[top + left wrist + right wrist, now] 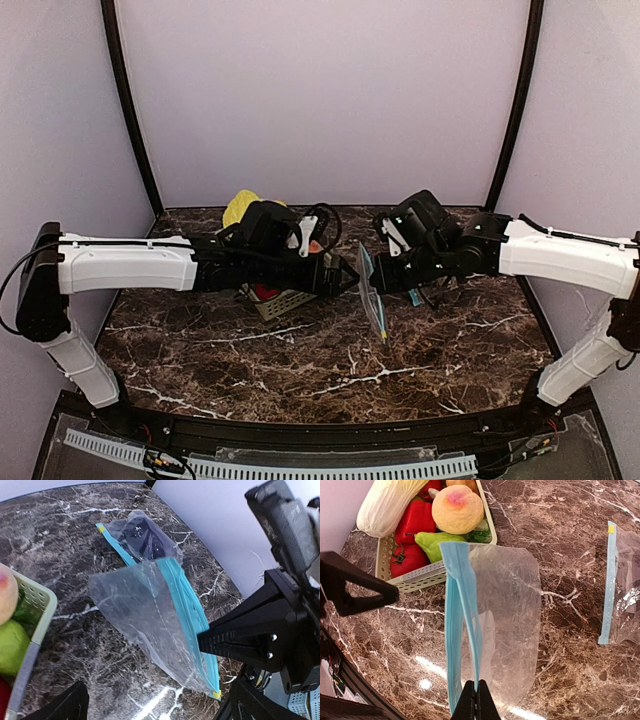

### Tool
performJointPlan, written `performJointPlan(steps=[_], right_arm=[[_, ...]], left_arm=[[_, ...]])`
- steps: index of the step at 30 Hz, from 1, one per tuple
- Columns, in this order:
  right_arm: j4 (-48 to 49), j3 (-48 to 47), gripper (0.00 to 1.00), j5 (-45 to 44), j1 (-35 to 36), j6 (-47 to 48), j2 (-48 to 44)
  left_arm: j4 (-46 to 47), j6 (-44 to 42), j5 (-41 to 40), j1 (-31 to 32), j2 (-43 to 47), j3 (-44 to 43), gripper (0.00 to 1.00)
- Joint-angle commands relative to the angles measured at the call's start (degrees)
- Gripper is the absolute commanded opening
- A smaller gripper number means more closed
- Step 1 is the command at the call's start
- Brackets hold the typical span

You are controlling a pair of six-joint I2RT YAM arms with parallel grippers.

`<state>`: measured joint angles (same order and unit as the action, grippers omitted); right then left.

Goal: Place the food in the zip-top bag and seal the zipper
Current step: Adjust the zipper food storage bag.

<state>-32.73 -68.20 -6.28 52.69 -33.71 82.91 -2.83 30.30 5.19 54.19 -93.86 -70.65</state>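
Zip-top bag [505,620] between right jaws

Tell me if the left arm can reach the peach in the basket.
Probably yes: the peach sits uncovered atop the basket, the left gripper is open and empty close by, and the bag in the right gripper hangs aside.

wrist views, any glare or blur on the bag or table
right wrist: white glare spots on the marble table beside the zip-top bag, bag itself sharp and see-through; left wrist: the peach at the left edge is soft and cropped
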Motion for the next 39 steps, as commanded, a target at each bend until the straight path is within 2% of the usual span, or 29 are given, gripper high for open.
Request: performJointPlan(steps=[1, 9, 13, 18, 24, 28, 32, 36, 38, 39], right_arm=[[3.0, 0.1, 0.00, 1.5, -0.4, 0.7, -0.3], [5.4, 0.4, 0.00, 4.7, -0.2, 1.3, 0.4], [5.6, 0.4, 0.00, 5.2, -0.1, 1.7, 0.2], [6.4, 0.7, 0.00, 5.6, 0.4, 2.9, -0.5], [6.7, 0.7, 0.00, 5.1, 1.1, 4.0, -0.6], [6.8, 0.4, 0.00, 4.6, 1.4, 4.5, -0.3], [6.9, 0.0, 0.00, 4.3, 1.8, 4.7, 0.7], [5.9, -0.7, 0.00, 2.2, 2.2, 4.5, 1.5], [4.0, -1.3, 0.00, -0.9, 2.4, 3.8, 1.7], [2.6, -1.6, 0.00, -2.8, 2.3, 3.2, 1.8]], left_arm=[[9.9, 8.5, 3.8, 0.7, 0.9, 5.9, 0.99], [19.0, 13.5, 6.3, 0.9, -3.1, 5.7, 0.99], [16.7, 13.3, 4.1, 0.9, -5.0, 3.9, 0.97], [9.5, 11.6, -2.3, 0.9, -6.2, 1.2, 0.87], [3.6, 9.1, -8.3, 1.0, -7.5, -1.0, 0.82], [2.1, 8.6, -9.4, 0.9, -8.3, -1.3, 0.79], [5.2, 9.3, -7.7, 1.0, -8.9, -1.5, 0.75], [5.5, 9.0, -6.6, 1.0, -10.3, -2.9, 0.62], [4.9, 8.7, -6.9, 0.9, -10.4, -2.9, 0.49], [3.9, 8.5, -7.5, 0.9, -10.3, -2.8, 0.46]])
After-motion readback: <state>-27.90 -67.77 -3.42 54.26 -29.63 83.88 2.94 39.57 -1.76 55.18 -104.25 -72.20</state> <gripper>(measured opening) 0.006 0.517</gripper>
